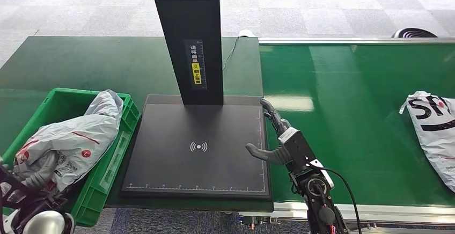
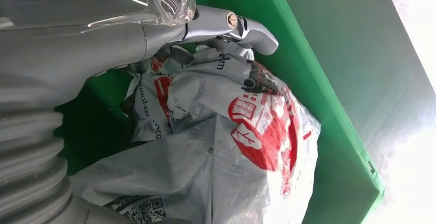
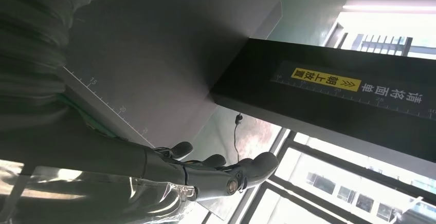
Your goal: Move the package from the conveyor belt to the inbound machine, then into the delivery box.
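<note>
Already inside green delivery box: grey package, left hand open over it; right hand open-fingered, empty.

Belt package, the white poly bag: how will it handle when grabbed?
Probably floppy: the bag lies flat and crumpled on the belt. Its glossy film may slip between fingers. It looks light for its size and unlikely to roll.

two robot hands: the left hand and the right hand. two courier packages: a grey one in the crate, a white one on the conveyor belt. one green crate, one black inbound machine with one upright column, one conveyor belt.
</note>
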